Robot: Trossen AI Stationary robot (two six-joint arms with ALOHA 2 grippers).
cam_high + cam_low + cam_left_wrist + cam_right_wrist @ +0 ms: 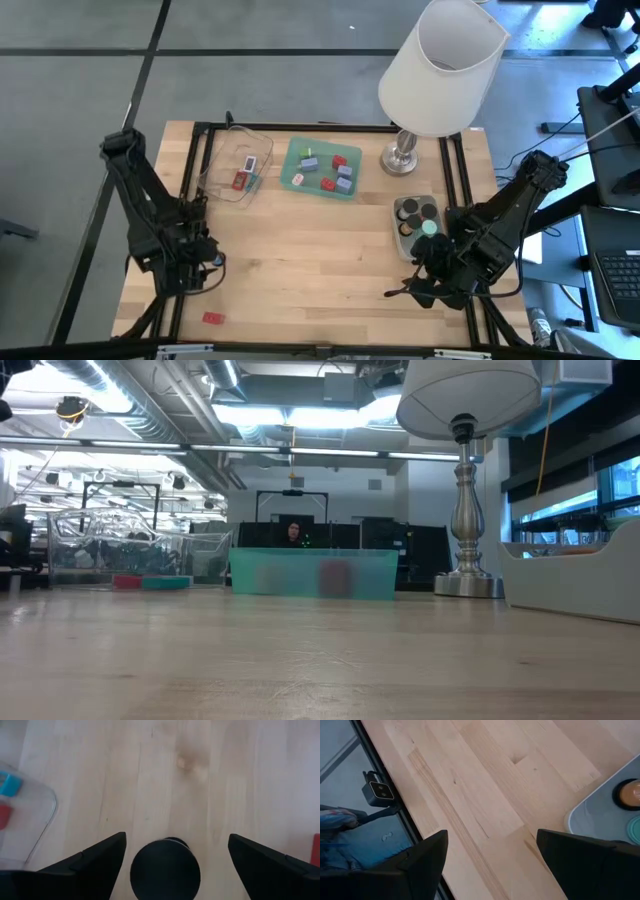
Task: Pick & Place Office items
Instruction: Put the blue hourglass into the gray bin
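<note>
No brand, label or writing can be read anywhere in these views.

At the left of the worktop [300, 260], the left end effector [205, 262] hangs low over bare wood, its fingers [85, 865] spread wide. Its own wrist view shows a black round cap [165, 868] on the wood between those fingers — touching neither of them — which the high view shows only small. A flat red rectangle [213, 318] lies alone near the front edge, just ahead of that arm.

Further along at the back, the clear tray [236, 165] holds red and teal flat pieces and a white-pink block. Beside it the green tray [320, 168] holds red, lavender and blue blocks [338, 172]; in the low view these are only blurred colour behind the tray's wall [313, 574], and a person shows far off in the room behind it.

Next comes the lamp [442, 65], its metal base near the back edge. In front of it the grey tray [415, 216] carries black caps and one mint-green cap [428, 227].

At the right, the right end effector [420, 283] waits just off that tray's front corner, fingers [415, 865] parted with nothing between them; its wrist view catches the tray's corner and — beyond the worktop's edge — a small camera on a bracket [379, 791].
</note>
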